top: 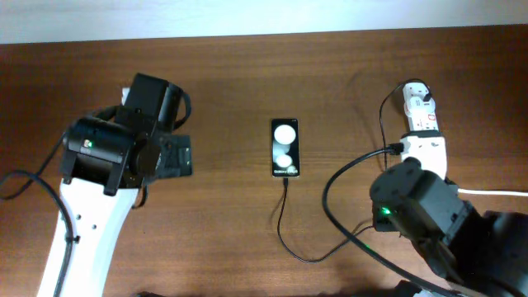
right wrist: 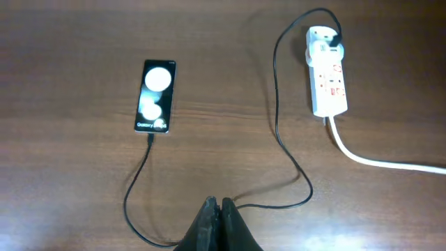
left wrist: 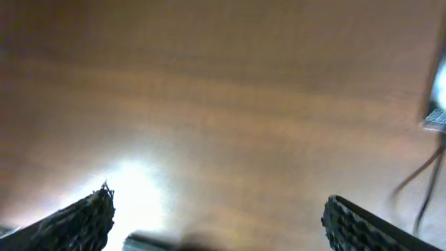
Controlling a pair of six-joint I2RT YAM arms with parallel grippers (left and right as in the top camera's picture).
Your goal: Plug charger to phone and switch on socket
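The right claw [right wrist: 216,213] is hanging high above the table [right wrist: 63,202], its two fingers pressing tight together with nothing showing between them. Right beneath its tips the charger [right wrist: 277,118] is passing in a slack loop over the brown wood grain. To the claw's left the thin black line is climbing to the phone [right wrist: 156,96]. There its tip is sitting at the phone's near end, apparently plugged in, though the join is too small to be sure. The phone is lying flat, ahead and to the left of the claw, its face showing two white spots. Ahead and to the right, the cable is curving away to the far end of the socket [right wrist: 327,73], where its dark plug is sitting in the strip. The socket's thick white cord [right wrist: 376,159] is trailing off to the claw's right.

The left claw [left wrist: 217,203] is standing wide open, holding nothing, high above bare wood. Its ribbed fingertips [left wrist: 87,217] are framing a glare patch [left wrist: 132,192] on the varnish. Far to its right, a blurred bit of phone and cable is showing. From overhead, a pale strip [top: 247,16] is running beyond the table's far edge.
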